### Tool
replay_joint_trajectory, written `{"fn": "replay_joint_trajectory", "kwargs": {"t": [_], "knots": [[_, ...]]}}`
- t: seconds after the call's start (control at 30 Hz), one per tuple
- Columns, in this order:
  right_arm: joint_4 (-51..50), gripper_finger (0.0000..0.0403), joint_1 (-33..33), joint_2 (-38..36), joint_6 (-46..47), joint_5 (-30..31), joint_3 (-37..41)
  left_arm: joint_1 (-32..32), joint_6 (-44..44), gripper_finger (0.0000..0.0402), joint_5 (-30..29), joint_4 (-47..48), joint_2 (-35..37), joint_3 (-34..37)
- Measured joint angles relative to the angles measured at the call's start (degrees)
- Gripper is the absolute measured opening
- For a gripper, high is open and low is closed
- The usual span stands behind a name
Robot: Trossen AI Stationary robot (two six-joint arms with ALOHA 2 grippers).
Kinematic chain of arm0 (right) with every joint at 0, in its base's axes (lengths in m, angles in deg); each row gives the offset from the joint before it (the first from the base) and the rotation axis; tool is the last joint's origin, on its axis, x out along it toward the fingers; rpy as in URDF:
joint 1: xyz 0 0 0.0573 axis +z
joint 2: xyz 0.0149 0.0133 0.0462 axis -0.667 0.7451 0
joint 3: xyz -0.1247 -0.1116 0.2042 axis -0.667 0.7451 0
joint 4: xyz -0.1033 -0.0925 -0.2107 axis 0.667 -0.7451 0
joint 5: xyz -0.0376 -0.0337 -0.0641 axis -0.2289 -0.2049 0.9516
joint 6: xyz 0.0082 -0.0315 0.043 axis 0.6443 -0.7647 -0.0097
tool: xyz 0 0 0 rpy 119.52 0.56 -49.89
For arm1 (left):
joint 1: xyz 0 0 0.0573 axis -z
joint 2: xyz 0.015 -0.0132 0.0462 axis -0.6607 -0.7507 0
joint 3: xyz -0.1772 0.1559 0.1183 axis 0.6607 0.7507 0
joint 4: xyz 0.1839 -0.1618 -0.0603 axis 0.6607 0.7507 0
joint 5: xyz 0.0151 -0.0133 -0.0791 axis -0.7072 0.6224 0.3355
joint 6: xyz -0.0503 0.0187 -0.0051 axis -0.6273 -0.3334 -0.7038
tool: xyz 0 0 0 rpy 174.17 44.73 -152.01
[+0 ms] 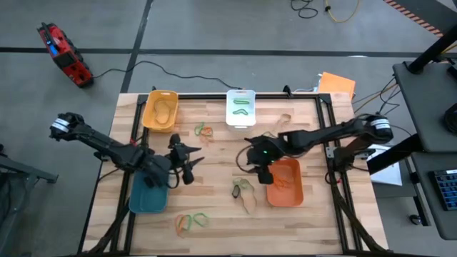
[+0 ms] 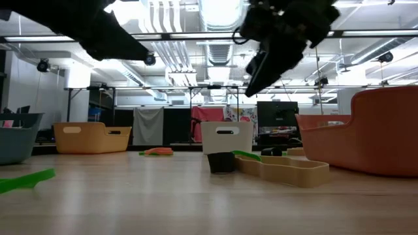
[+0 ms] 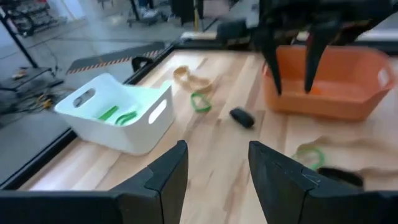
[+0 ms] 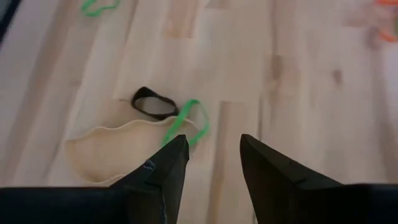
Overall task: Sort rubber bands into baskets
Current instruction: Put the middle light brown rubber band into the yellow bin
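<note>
Legible text, labels, brands, numbers, signs: none found in any view.

- Baskets, table (image 1: 214, 153), arms: no visible lettering or markings.
- Monitor (image 2: 277, 115) in the room beyond the table, low view: screen dark, no characters readable.
- Patterned cloth or poster (image 2: 238, 115) beside it: possibly printed, but too small and blurred to read.
</note>
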Motion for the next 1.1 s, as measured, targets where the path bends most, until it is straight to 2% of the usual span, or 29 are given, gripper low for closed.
{"fn": "replay_joint_trajectory", "kwargs": {"t": [0.2,0.3,0.43,0.6,0.7,1.1], "knots": [[11.50,0.0134,1.82,-7.62,3.55,9.49,9.35,-2.16,0.20,0.0153,0.57,10.74,-2.19,-5.06],[16.08,0.0129,2.05,-10.34,4.94,14.51,13.05,-3.29,0.00,0.0153,3.92,14.49,-2.75,-6.51],[19.48,0.0124,2.02,-12.02,6.59,17.35,16.23,-3.89,-1.19,0.0153,14.37,19.33,-3.60,-8.36],[21.89,0.0123,2.05,-11.90,6.72,17.31,17.79,-3.85,-5.77,0.0153,30.58,25.23,-5.62,-11.24],[21.95,0.0125,2.05,-11.27,6.60,17.31,17.79,-3.76,-7.43,0.0153,37.20,28.23,-7.78,-12.59],[23.17,0.0119,2.05,-10.96,5.69,17.18,17.66,-3.72,-3.98,0.0153,37.86,29.70,-17.75,-16.22]]}}
